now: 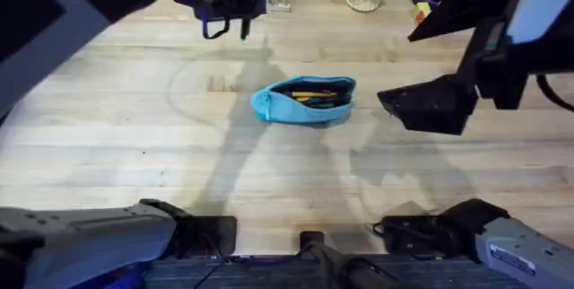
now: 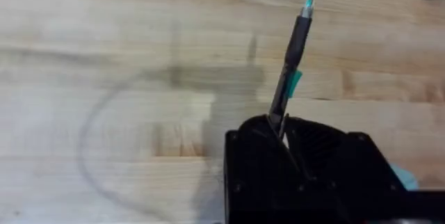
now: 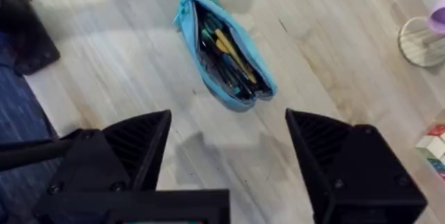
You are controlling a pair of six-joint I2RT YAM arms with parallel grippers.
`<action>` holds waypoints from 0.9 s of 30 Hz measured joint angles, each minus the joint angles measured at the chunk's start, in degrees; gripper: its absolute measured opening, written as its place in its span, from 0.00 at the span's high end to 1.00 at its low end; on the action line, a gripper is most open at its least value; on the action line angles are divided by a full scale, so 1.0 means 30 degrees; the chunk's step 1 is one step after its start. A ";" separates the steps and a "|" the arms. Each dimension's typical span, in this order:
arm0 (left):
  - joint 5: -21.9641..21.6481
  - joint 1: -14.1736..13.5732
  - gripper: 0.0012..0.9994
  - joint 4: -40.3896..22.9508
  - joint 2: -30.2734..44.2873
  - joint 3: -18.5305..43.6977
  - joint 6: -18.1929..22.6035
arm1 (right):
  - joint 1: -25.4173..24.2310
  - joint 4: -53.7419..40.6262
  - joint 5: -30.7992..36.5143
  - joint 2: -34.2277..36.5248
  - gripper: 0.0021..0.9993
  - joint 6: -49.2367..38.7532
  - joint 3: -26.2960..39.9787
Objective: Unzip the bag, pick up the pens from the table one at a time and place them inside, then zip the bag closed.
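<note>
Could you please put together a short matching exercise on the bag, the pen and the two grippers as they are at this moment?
Things:
1. bag
2. pen
3. left gripper
4. right gripper

States:
A. open, above the table
B. unzipped, things inside
C. shut on something
D. held, sticking out from the fingers

Pairs: 1-B, 2-D, 3-C, 4-A

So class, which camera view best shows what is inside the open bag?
The right wrist view: it looks straight into the unzipped bag, showing yellow and dark items inside. The overhead view shows the bag open too, but smaller, with contents harder to make out. The left wrist view shows a pen held in the left pincer.
</note>
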 joint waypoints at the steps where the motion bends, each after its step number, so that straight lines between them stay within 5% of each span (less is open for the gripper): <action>1: 0.0006 -0.0297 0.96 0.0114 -0.0132 0.0000 0.0473 | -0.0014 -0.0013 0.0025 -0.0065 0.00 -0.0094 0.0000; 13: 0.1257 -0.3613 0.96 0.0546 -0.0431 0.0000 0.7797 | -0.1160 -0.0656 0.1086 -0.0250 0.00 -0.0827 0.0000; 23: 0.5919 -0.3864 0.96 -0.0111 -0.0424 0.0000 1.4997 | -0.2233 -0.0873 0.1224 -0.0324 0.00 -0.1179 0.0000; 27: 0.7829 -0.3864 0.96 -0.1005 -0.0424 0.0000 1.6672 | -0.2375 -0.0873 0.1224 -0.0322 0.00 -0.1257 0.0000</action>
